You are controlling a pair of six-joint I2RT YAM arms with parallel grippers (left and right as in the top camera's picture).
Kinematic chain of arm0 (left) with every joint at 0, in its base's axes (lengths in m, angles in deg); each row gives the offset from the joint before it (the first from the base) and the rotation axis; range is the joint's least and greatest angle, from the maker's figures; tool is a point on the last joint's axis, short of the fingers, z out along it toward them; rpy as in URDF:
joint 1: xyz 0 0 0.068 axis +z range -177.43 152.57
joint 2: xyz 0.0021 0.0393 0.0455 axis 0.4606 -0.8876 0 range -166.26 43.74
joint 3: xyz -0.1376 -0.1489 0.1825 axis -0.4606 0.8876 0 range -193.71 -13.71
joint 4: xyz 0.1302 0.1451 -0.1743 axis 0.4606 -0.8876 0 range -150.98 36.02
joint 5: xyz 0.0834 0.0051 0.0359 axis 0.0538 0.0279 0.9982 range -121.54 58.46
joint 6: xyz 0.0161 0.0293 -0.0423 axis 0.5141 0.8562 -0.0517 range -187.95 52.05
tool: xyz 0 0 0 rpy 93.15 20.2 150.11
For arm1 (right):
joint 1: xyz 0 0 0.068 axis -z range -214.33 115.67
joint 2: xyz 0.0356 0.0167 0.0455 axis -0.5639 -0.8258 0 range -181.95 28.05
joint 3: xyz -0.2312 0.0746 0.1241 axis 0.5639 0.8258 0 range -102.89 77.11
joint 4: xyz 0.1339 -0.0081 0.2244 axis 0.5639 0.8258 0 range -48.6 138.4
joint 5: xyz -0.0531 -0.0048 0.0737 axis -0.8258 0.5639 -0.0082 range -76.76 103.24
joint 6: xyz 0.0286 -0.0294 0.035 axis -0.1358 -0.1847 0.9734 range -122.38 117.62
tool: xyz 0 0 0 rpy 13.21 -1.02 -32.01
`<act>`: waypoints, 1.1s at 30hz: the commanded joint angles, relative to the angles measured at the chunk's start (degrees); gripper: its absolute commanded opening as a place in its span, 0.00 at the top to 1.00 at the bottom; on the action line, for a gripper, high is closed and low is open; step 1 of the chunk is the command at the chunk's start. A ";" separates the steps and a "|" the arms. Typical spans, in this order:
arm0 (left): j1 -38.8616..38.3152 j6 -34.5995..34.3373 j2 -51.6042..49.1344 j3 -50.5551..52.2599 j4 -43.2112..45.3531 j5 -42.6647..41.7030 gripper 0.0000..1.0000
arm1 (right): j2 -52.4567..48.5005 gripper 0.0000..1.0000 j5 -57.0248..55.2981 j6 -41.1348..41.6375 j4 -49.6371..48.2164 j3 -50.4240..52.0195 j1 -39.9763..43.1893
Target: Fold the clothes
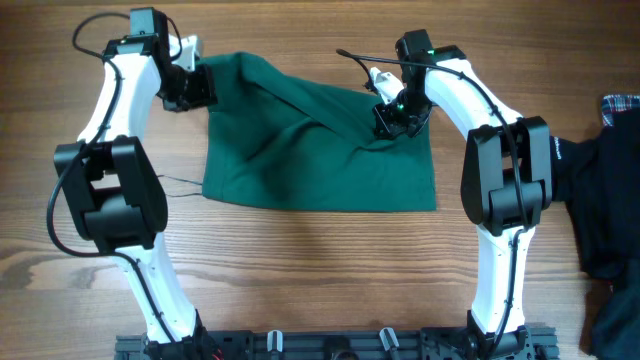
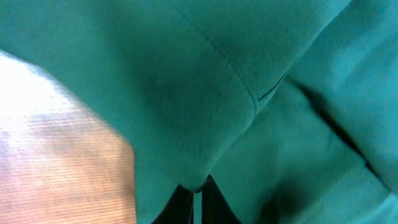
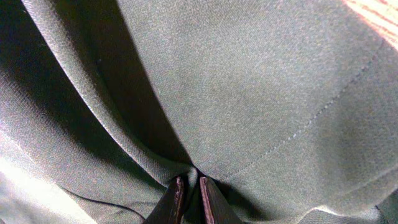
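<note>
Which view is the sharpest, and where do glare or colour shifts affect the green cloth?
Overhead: evenly lit, sharp, green garment looks dark green. Left wrist: soft focus, fabric turns teal, table washes out in glare. Right wrist: sharpest weave and stitching, but colour dulls to grey-olive with deep fold shadows.

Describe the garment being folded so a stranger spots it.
On the wooden table, look at the centre. The dark green garment lies spread there, far edge pinched by fingers. Unlike the black garment and plaid cloth at right, it is plain green.
</note>
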 commanded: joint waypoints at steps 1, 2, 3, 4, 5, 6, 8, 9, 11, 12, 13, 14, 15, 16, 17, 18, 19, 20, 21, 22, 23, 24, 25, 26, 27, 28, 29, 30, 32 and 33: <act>-1.99 0.04 0.83 0.07 -5.44 -1.11 0.94 | -0.66 0.89 -2.08 0.37 -1.70 1.11 0.13; -2.93 0.04 0.83 0.28 -6.56 -1.11 0.94 | -0.66 0.89 -2.08 0.35 -1.81 1.11 0.13; -3.89 0.04 0.83 0.72 -7.41 -0.92 0.93 | -0.66 0.89 -2.08 0.35 -1.92 1.11 0.13; -5.40 0.04 0.83 2.01 -7.93 -0.44 0.90 | -0.66 0.89 -2.08 0.33 -1.95 1.11 0.13; -6.21 0.04 0.83 3.06 -7.85 -0.42 0.89 | -0.66 0.89 -2.08 0.33 -1.95 1.11 0.13; -7.10 0.04 0.81 4.20 -7.45 1.05 0.94 | -0.66 0.89 -2.08 0.31 -1.92 1.11 0.13; -6.82 -5.60 1.57 4.35 -4.09 10.47 0.96 | -0.66 0.89 -2.08 0.22 -2.01 1.11 0.13; -5.31 -8.26 2.47 4.35 0.02 10.97 0.87 | -0.66 0.89 -2.08 0.24 -2.23 1.11 0.13; -1.31 -10.47 2.89 4.35 6.75 10.54 0.30 | -0.66 0.89 -2.08 0.31 -2.51 1.11 0.13; -0.20 -10.38 2.84 4.35 7.96 10.56 0.25 | -0.66 0.89 -2.08 0.28 -2.56 1.11 0.13; 1.16 -10.21 2.82 4.35 9.62 10.56 0.22 | -0.66 0.89 -2.08 0.28 -2.62 1.11 0.13; 2.71 -8.44 2.73 4.35 12.22 10.38 0.19 | -0.66 0.89 -2.08 0.24 -3.06 1.11 0.13; 3.52 -6.21 2.51 4.37 14.25 10.05 0.19 | -0.66 0.89 -2.08 0.31 -3.45 1.11 0.13; 3.72 -3.98 1.92 4.37 16.46 9.01 0.20 | -0.66 0.89 -2.08 0.37 -3.63 1.11 0.13; 3.65 -2.47 1.16 4.37 18.34 7.30 0.20 | -0.66 0.89 -2.08 0.39 -3.63 1.11 0.13; 3.43 -2.27 -0.31 4.37 21.07 5.77 0.20 | -0.66 0.89 -2.08 0.39 -3.61 1.11 0.13; 3.45 -2.29 -1.51 4.37 23.17 5.29 0.20 | -0.66 0.89 -2.08 0.42 -3.61 1.11 0.13; 3.45 -2.32 -2.45 4.37 24.74 4.81 0.21 | -0.66 0.89 -2.08 0.39 -3.58 1.11 0.13; 3.45 -2.34 -4.17 4.37 26.97 2.05 0.25 | -0.66 0.89 -2.10 0.37 -3.52 1.11 0.13; 3.43 -2.32 -5.05 4.37 27.61 0.37 0.28 | -0.66 0.89 -2.10 0.37 -3.52 1.11 0.13; 3.43 -2.32 -6.38 4.37 28.06 0.15 0.33 | -0.66 0.89 -2.08 0.39 -3.65 1.11 0.13; 3.45 -2.29 -7.26 4.37 28.52 0.15 0.34 | -0.66 0.89 -2.08 0.39 -3.67 1.11 0.13; 3.43 -2.29 -8.17 4.37 29.27 0.15 0.34 | -0.66 0.89 -2.08 0.39 -3.61 1.11 0.13; 3.43 -2.32 -9.18 4.37 30.51 0.00 0.34 | -0.66 0.89 -2.08 0.39 -3.58 1.11 0.13; 3.43 -2.32 -9.38 4.37 31.06 -0.31 0.34 | -0.66 0.89 -2.08 0.39 -3.58 1.11 0.13; 3.43 -2.32 -9.38 4.37 31.63 -1.22 0.35 | -0.66 0.89 -2.08 0.39 -3.58 1.11 0.13; 3.43 -2.40 -9.35 4.35 33.70 -5.46 0.41 | -0.66 0.89 -2.08 0.37 -3.61 1.11 0.13; 3.43 -2.58 -9.35 4.35 34.42 -7.54 0.43 | -0.66 0.89 -2.08 0.39 -3.63 1.11 0.13; 3.43 -2.78 -9.35 4.35 34.77 -10.69 0.46 | -0.66 0.89 -2.08 0.42 -3.61 1.11 0.13; 3.43 -2.82 -9.31 4.35 34.56 -11.91 0.47 | -0.66 0.89 -2.08 0.42 -3.63 1.11 0.13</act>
